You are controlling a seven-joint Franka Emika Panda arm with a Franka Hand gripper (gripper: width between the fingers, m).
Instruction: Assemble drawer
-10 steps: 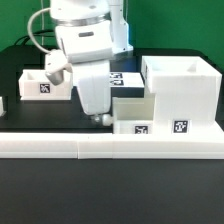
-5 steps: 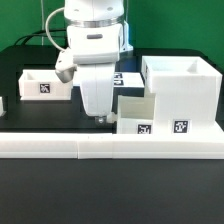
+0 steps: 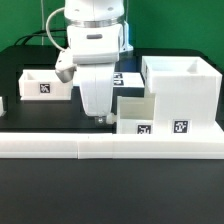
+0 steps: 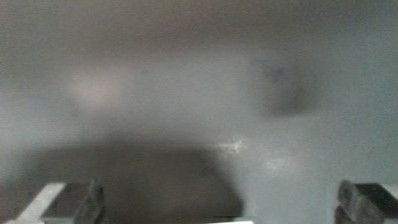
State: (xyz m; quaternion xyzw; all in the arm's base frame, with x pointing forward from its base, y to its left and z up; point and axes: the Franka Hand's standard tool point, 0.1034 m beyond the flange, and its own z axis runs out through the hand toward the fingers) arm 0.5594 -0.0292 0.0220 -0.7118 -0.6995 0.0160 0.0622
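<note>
Arm [image 3: 88, 55] has shifted from left of centre to mid-frame, then halted — jaws spread wide, empty, just beside the middle tray [image 3: 131, 108]. Grasp likely next — not yet made.

A matte black tabletop [image 3: 110, 195] fills the exterior view under soft, even light. A long low white border wall [image 3: 60, 148] runs across its middle from side to side. Beyond the far edge a green backdrop fills the background. The wrist view is a grey blur.
</note>
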